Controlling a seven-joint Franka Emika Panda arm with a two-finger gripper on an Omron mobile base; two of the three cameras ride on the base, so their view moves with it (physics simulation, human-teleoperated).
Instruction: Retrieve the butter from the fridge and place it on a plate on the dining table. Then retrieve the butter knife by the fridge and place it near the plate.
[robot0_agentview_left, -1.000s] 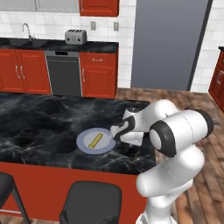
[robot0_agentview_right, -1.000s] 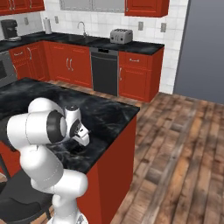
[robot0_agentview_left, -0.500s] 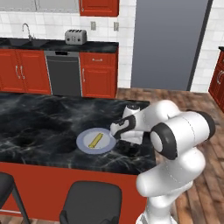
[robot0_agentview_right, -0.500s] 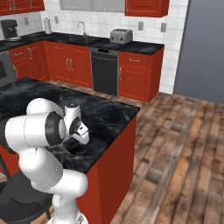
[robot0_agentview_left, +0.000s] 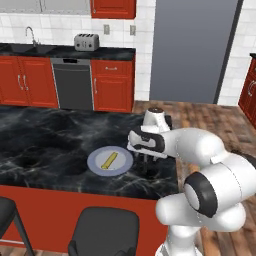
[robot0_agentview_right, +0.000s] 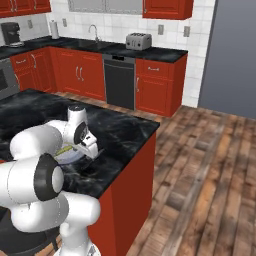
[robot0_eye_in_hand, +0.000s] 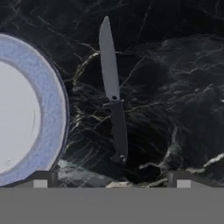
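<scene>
fingers (robot0_eye_in_hand: 109, 183) spread, tips barely visible, butter knife (robot0_eye_in_hand: 112, 92) free beside plate (robot0_eye_in_hand: 48, 100) cut off

Knife (robot0_eye_in_hand: 113, 94): dark grey, lying flat on the black white-veined bench (robot0_eye_in_hand: 175, 87), blade pointing to the far side, handle to the near side. Plate (robot0_eye_in_hand: 46, 109): pale blue-grey rim, paler centre, just left of the knife, not touching it. Jaws: two tips at the near edge, set wide apart, holding nothing.
</scene>
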